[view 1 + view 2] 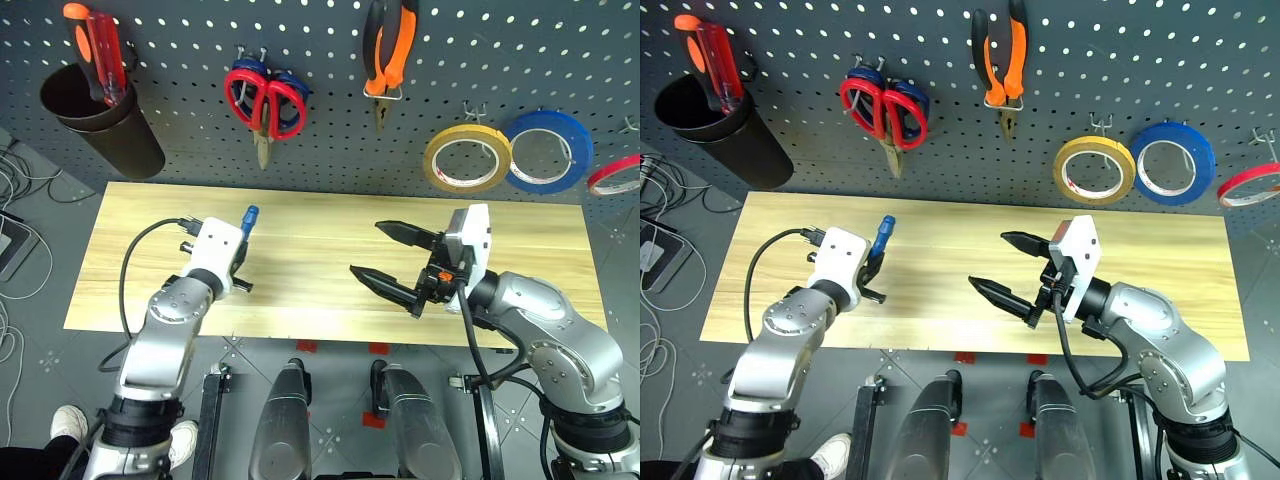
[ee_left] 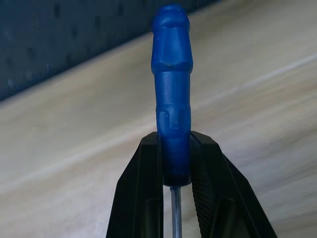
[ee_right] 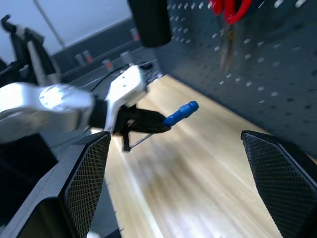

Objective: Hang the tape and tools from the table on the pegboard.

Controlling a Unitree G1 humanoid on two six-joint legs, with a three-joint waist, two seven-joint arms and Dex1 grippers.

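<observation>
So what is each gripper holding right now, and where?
Left gripper is shut on the small blue-handled screwdriver, gripping the handle's lower end near the shaft. Right gripper is open, empty.

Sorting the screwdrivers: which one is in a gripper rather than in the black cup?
The blue-handled screwdriver, clamped in the left gripper over the table; the red and orange screwdrivers stand in the black cup.

From the head we look down on the table (image 1: 320,300) and pegboard (image 1: 330,130); our wrist views sit close, sharing the blue-handled screwdriver (image 2: 171,94).
</observation>
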